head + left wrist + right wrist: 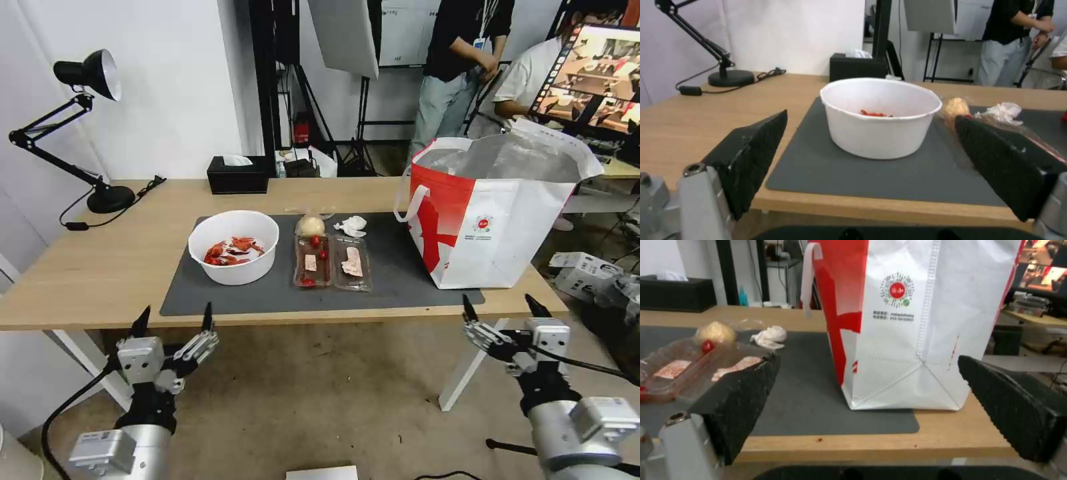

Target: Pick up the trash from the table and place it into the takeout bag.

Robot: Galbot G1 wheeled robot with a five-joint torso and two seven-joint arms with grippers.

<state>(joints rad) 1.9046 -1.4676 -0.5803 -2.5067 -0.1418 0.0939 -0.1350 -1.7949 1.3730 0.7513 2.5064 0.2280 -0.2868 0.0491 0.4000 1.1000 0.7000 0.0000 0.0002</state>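
Note:
On the dark grey mat [400, 283] of the table [87, 267] stands a white bowl [233, 245] [882, 116] with red crayfish shells. Right of it lies a clear two-part tray [331, 262] [693, 368]. Behind the tray are a wrapped beige bun [310, 225] [715, 332] and a crumpled white tissue [351, 226] [770, 336]. The takeout bag [497, 213] [916, 323] stands open at the mat's right end. My left gripper [175, 319] [871, 153] hangs open before the table's front edge, facing the bowl. My right gripper [501, 308] [867, 396] is open below the bag's front.
A black tissue box [238, 175] sits at the table's back edge, and a black desk lamp [87, 133] with its cord stands at the back left. Boxes [587, 273] lie on the floor to the right. People stand behind the table.

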